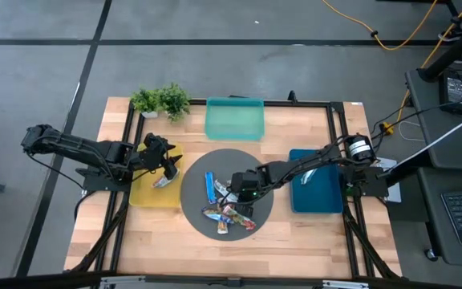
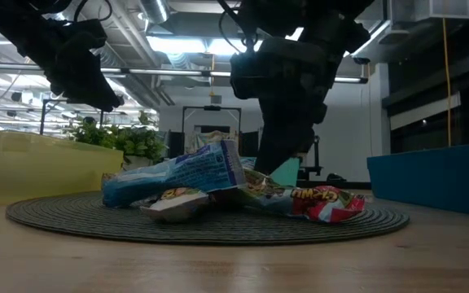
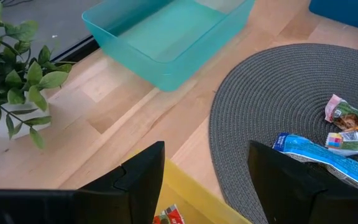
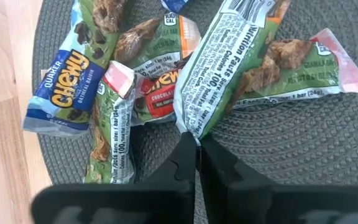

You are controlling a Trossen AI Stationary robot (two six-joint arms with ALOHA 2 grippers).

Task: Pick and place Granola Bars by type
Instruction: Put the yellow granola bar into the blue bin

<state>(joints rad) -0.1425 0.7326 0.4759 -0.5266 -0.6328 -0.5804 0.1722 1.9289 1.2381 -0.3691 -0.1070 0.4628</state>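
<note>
From above, the right gripper point(image 1: 243, 186) is reaching over the round dark woven mat point(image 1: 195, 205), its tip sitting at the upper edge of the pile of shiny-wrapped granola bars point(image 1: 229, 210). A blue-wrapped bar point(image 1: 209, 185) is lying apart from the pile, its long axis running toward the far table edge. The left gripper point(image 1: 165, 164) is hanging over the yellow rectangular tray point(image 1: 143, 194), where one bar point(image 1: 161, 182) is lying. The teal tray point(image 1: 235, 119) is sitting at the far edge, beside a small green potted plant point(image 1: 160, 100); the dark-blue tray point(image 1: 315, 197) is lying to the right.

At table height, the bars are heaped on the mat, the blue one point(image 2: 173, 175) lying lengthwise across the picture.

In the left wrist view, the two dark fingers point(image 3: 138, 180) are standing spread wide with nothing between them.

In the right wrist view, the fingers point(image 4: 182, 165) are pressed together, pinching the crimped end of a green-wrapped bar point(image 4: 225, 62), which is stretching away from the gripper.
</note>
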